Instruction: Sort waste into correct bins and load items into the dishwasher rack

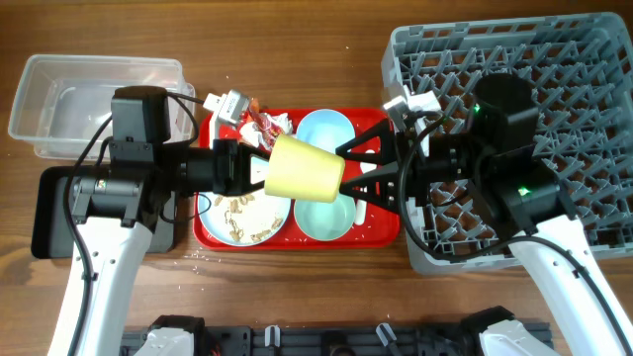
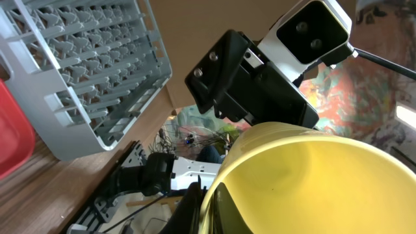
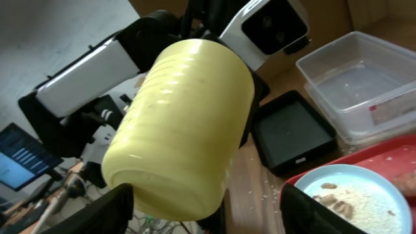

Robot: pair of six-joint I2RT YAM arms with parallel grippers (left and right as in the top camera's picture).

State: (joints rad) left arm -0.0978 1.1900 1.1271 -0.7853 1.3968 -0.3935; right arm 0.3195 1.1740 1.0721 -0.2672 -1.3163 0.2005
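- Currently the small yellow plastic cup (image 1: 305,168) hangs in the air above the middle of the red rectangular serving tray (image 1: 297,243). It lies on its side, mouth toward the left arm and base toward the right arm.
- The left gripper (image 1: 259,170) is clenched on the cup's rim, one finger reaching inside the mouth. By the wrist views, this is the only grip keeping the cup aloft.
- The right gripper (image 1: 346,170) has its jaws spread wide on either side of the cup's base, not closed on it. Whether a pad brushes the wall I cannot tell.
- This reads as a handover staged over the red tray, so the arm nearer the rack can carry the cup on.
- The large grey plastic dishwasher rack (image 1: 554,59), with its lattice of pegs, stands just right of the red tray. That is likely an awkward reach for the left arm, which would explain the pass.
- On the red tray's left half sits a light-blue round plate (image 1: 280,213) strewn with beige rice-like scraps (image 1: 237,213). A crumpled red-and-white wrapper (image 1: 265,124) lies at its far edge, beside a light-blue bowl (image 1: 324,131).
- The clear plastic tub (image 1: 94,104) and the shallow black tray (image 3: 289,130) wait left of the red tray; the waste is not yet sorted.
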